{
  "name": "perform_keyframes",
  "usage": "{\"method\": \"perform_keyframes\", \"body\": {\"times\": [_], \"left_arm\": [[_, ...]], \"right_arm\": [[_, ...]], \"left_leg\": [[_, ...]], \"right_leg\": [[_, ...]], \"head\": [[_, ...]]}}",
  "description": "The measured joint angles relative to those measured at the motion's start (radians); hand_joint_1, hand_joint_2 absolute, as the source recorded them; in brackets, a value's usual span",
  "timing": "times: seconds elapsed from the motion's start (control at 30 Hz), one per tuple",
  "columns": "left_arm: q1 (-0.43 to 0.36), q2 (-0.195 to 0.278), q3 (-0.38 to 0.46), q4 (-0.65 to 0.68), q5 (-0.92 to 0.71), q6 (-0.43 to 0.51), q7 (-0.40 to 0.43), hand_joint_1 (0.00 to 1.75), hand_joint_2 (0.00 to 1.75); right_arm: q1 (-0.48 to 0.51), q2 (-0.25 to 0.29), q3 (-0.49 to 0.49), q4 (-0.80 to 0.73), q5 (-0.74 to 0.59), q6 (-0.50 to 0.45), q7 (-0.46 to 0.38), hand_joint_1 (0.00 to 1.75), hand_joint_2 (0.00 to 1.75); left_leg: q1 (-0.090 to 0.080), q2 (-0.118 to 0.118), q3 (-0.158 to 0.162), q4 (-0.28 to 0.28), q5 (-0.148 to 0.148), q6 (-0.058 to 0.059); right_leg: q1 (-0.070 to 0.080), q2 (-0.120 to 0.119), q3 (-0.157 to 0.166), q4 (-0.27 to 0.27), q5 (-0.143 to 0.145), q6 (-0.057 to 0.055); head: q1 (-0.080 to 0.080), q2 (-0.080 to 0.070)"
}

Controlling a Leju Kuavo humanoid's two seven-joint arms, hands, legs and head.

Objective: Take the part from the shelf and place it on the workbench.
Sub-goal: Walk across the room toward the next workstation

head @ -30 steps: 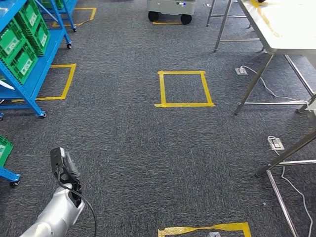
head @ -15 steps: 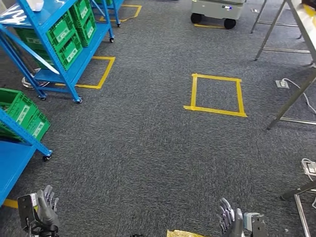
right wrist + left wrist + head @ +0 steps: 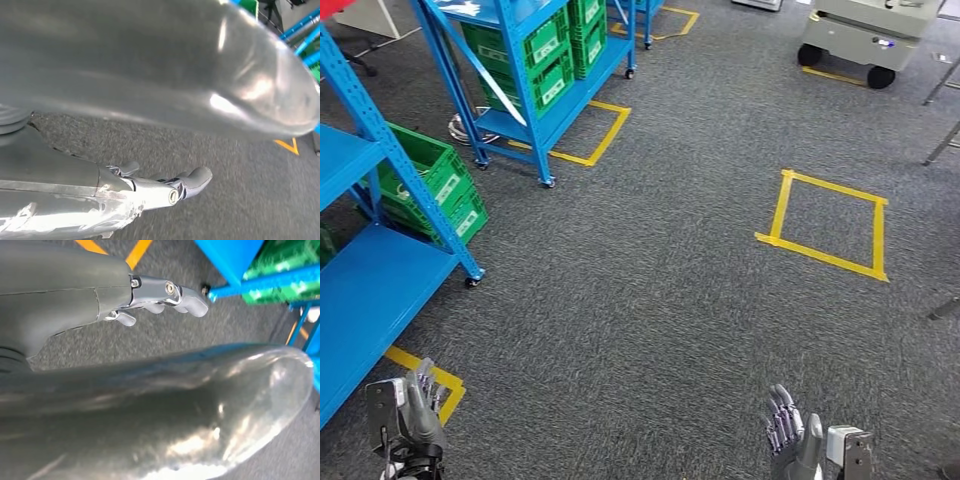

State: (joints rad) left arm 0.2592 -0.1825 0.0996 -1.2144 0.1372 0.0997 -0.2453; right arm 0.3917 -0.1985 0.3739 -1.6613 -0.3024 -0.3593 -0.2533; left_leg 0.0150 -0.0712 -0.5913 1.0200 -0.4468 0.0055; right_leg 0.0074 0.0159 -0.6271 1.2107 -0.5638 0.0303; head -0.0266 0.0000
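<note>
Both hands hung low over the dark grey carpet floor with nothing in them: the left hand near the blue metal shelf rack, the right hand well apart from it, each with fingers loosely spread. Green plastic bins sat on the floor beside the rack, and a second blue rack beyond held more. The part itself could not be made out on either rack; a yellow tape square marked the floor ahead.
</note>
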Motion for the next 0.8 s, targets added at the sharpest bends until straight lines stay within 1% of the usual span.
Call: {"method": "perform_keyframes", "body": {"times": [0.03, 0.07, 0.1, 0.13, 0.17, 0.2, 0.23, 0.27, 0.3, 0.33, 0.37, 0.4, 0.43, 0.47, 0.5, 0.53, 0.57, 0.6, 0.63, 0.67, 0.7, 0.73, 0.77, 0.8], "left_arm": [[-0.001, 0.0, -0.005, 0.0, -0.001, 0.001, 0.0, 0.0, 0.0], [-0.002, 0.0, -0.01, 0.001, -0.001, 0.002, 0.0, 0.0, 0.0], [-0.002, 0.0, -0.013, 0.001, -0.002, 0.002, 0.0, 0.0, 0.0], [-0.003, 0.0, -0.016, 0.001, -0.003, 0.003, 0.0, 0.0, 0.0], [-0.002, 0.0, -0.017, 0.002, -0.006, 0.005, 0.0, 0.0, 0.0], [-0.002, 0.002, -0.018, 0.002, -0.013, 0.009, -0.001, 0.0, 0.0], [-0.001, 0.005, -0.022, 0.002, -0.022, 0.017, -0.003, 0.0, 0.0], [-0.002, 0.008, -0.027, 0.002, -0.032, 0.027, -0.006, 0.0, 0.0], [-0.003, 0.012, -0.033, 0.002, -0.042, 0.039, -0.011, 0.0, 0.0], [-0.004, 0.014, -0.04, 0.002, -0.049, 0.051, -0.016, 0.0, 0.0], [-0.005, 0.017, -0.047, 0.002, -0.054, 0.064, -0.021, 0.0, 0.0], [-0.006, 0.019, -0.051, 0.002, -0.056, 0.075, -0.026, 0.0, 0.0], [-0.006, 0.02, -0.055, 0.002, -0.053, 0.085, -0.029, 0.0, 0.0], [-0.006, 0.022, -0.057, 0.002, -0.047, 0.092, -0.03, 0.0, 0.0], [-0.007, 0.024, -0.058, 0.002, -0.04, 0.096, -0.031, 0.0, 0.0], [-0.008, 0.025, -0.059, 0.002, -0.033, 0.099, -0.031, 0.0, 0.0], [-0.011, 0.025, -0.06, 0.002, -0.028, 0.1, -0.03, 0.0, 0.0], [-0.013, 0.025, -0.061, 0.002, -0.025, 0.1, -0.03, 0.0, 0.0], [-0.015, 0.025, -0.063, 0.002, -0.023, 0.1, -0.03, 0.0, 0.0], [-0.015, 0.025, -0.064, 0.002, -0.021, 0.1, -0.03, 0.0, 0.0], [-0.015, 0.026, -0.064, 0.002, -0.017, 0.1, -0.031, 0.0, 0.0], [-0.015, 0.027, -0.064, 0.002, -0.013, 0.099, -0.032, 0.0, 0.0], [-0.015, 0.028, -0.065, 0.002, -0.007, 0.099, -0.034, 0.0, 0.0], [-0.017, 0.029, -0.067, 0.002, -0.003, 0.099, -0.037, 0.0, 0.0]], "right_arm": [[-0.003, 0.003, -0.003, 0.006, 0.0, 0.002, -0.002, 0.0, 0.0], [-0.006, 0.005, -0.006, 0.012, 0.0, 0.003, -0.003, 0.0, 0.0], [-0.008, 0.007, -0.009, 0.016, 0.0, 0.004, -0.004, 0.0, 0.0], [-0.01, 0.009, -0.011, 0.02, 0.0, 0.005, -0.004, 0.0, 0.0], [-0.011, 0.01, -0.013, 0.023, 0.001, 0.006, -0.003, 0.0, 0.0], [-0.012, 0.012, -0.015, 0.026, 0.003, 0.008, -0.002, 0.0, 0.0], [-0.013, 0.014, -0.016, 0.028, 0.005, 0.01, 0.0, 0.0, 0.0], [-0.013, 0.017, -0.018, 0.031, 0.007, 0.013, 0.0, 0.0, 0.0], [-0.012, 0.02, -0.02, 0.036, 0.009, 0.016, -0.001, 0.0, 0.0], [-0.012, 0.024, -0.022, 0.042, 0.011, 0.02, -0.002, 0.0, 0.0], [-0.012, 0.028, -0.025, 0.051, 0.014, 0.024, -0.004, 0.0, 0.0], [-0.014, 0.032, -0.029, 0.062, 0.018, 0.029, -0.006, 0.0, 0.0], [-0.017, 0.037, -0.034, 0.075, 0.021, 0.035, -0.008, 0.0, 0.0], [-0.021, 0.042, -0.039, 0.088, 0.024, 0.042, -0.01, 0.0, 0.0], [-0.025, 0.047, -0.045, 0.1, 0.024, 0.047, -0.012, 0.0, 0.0], [-0.028, 0.051, -0.051, 0.111, 0.024, 0.052, -0.014, 0.0, 0.0], [-0.031, 0.054, -0.057, 0.12, 0.024, 0.055, -0.015, 0.0, 0.0], [-0.033, 0.056, -0.061, 0.127, 0.024, 0.057, -0.016, 0.0, 0.0], [-0.035, 0.057, -0.065, 0.134, 0.023, 0.059, -0.017, 0.0, 0.0], [-0.037, 0.059, -0.068, 0.14, 0.023, 0.062, -0.019, 0.0, 0.0], [-0.041, 0.061, -0.072, 0.147, 0.023, 0.067, -0.022, 0.0, 0.0], [-0.045, 0.063, -0.077, 0.156, 0.021, 0.075, -0.028, 0.0, 0.0], [-0.049, 0.066, -0.083, 0.167, 0.02, 0.086, -0.035, 0.0, 0.0], [-0.053, 0.07, -0.089, 0.181, 0.018, 0.098, -0.044, 0.0, 0.0]], "left_leg": [[-0.001, -0.014, -0.001, 0.0, 0.001, 0.001], [-0.001, -0.027, -0.002, 0.0, 0.003, 0.0], [0.001, -0.038, -0.003, 0.0, 0.005, -0.003], [0.003, -0.047, -0.006, -0.001, 0.007, -0.008], [0.004, -0.058, -0.009, -0.005, 0.011, -0.015], [0.006, -0.062, -0.011, -0.006, 0.013, -0.021], [0.004, -0.051, -0.017, -0.001, 0.007, -0.025], [0.0, -0.029, -0.028, 0.018, -0.01, -0.029], [-0.003, 0.002, -0.047, 0.057, -0.038, -0.031], [-0.005, 0.031, -0.073, 0.111, -0.072, -0.034], [-0.005, 0.047, -0.101, 0.173, -0.101, -0.038], [-0.005, 0.055, -0.121, 0.22, -0.118, -0.042], [-0.004, 0.059, -0.126, 0.238, -0.116, -0.045], [-0.003, 0.063, -0.113, 0.22, -0.096, -0.049], [-0.001, 0.076, -0.079, 0.164, -0.064, -0.054], [-0.001, 0.106, -0.039, 0.094, -0.036, -0.059], [0.0, 0.127, -0.006, 0.035, -0.016, -0.058], [0.0, 0.143, 0.016, -0.005, -0.007, -0.053], [-0.002, 0.149, 0.023, -0.02, -0.007, -0.044], [-0.003, 0.133, 0.022, -0.02, -0.006, -0.032], [-0.004, 0.122, 0.021, -0.021, -0.005, -0.024], [-0.003, 0.111, 0.02, -0.021, -0.002, -0.018], [-0.002, 0.1, 0.018, -0.022, 0.001, -0.011], [0.0, 0.089, 0.017, -0.022, 0.004, -0.006]], "right_leg": [[0.006, 0.026, 0.031, -0.074, 0.034, -0.011], [0.01, 0.048, 0.057, -0.135, 0.059, -0.018], [0.014, 0.063, 0.075, -0.175, 0.072, -0.023], [0.016, 0.07, 0.083, -0.191, 0.074, -0.024], [0.018, 0.058, 0.086, -0.194, 0.077, -0.024], [0.016, 0.046, 0.091, -0.202, 0.084, -0.024], [0.014, 0.035, 0.095, -0.213, 0.091, -0.026], [0.011, 0.021, 0.098, -0.224, 0.099, -0.028], [0.008, 0.006, 0.1, -0.234, 0.105, -0.03], [0.009, -0.008, 0.1, -0.238, 0.106, -0.032], [0.009, -0.025, 0.1, -0.238, 0.107, -0.034], [0.008, -0.041, 0.099, -0.238, 0.106, -0.033], [0.007, -0.056, 0.099, -0.238, 0.105, -0.033], [0.006, -0.07, 0.099, -0.237, 0.104, -0.031], [0.003, -0.082, 0.1, -0.234, 0.101, -0.027], [0.003, -0.094, 0.1, -0.229, 0.097, -0.021], [0.005, -0.104, 0.098, -0.222, 0.091, -0.015], [0.008, -0.114, 0.096, -0.215, 0.085, -0.009], [0.011, -0.123, 0.096, -0.212, 0.081, -0.005], [0.011, -0.133, 0.099, -0.211, 0.078, -0.003], [0.009, -0.138, 0.103, -0.211, 0.076, 0.001], [0.006, -0.124, 0.103, -0.204, 0.067, 0.006], [0.002, -0.099, 0.095, -0.18, 0.049, 0.011], [0.0, -0.068, 0.075, -0.134, 0.02, 0.016]], "head": [[0.0, 0.0], [0.0, 0.0], [0.001, 0.0], [0.002, 0.0], [0.003, 0.0], [0.004, 0.0], [0.003, 0.0], [0.001, 0.0], [-0.002, 0.0], [-0.004, 0.0], [-0.005, 0.0], [-0.006, 0.0], [-0.006, 0.0], [-0.006, 0.0], [-0.006, 0.0], [-0.008, 0.0], [-0.01, 0.0], [-0.01, 0.0], [-0.009, 0.0], [-0.006, 0.0], [-0.003, 0.0], [-0.002, 0.0], [0.0, 0.0], [0.001, 0.0]]}}
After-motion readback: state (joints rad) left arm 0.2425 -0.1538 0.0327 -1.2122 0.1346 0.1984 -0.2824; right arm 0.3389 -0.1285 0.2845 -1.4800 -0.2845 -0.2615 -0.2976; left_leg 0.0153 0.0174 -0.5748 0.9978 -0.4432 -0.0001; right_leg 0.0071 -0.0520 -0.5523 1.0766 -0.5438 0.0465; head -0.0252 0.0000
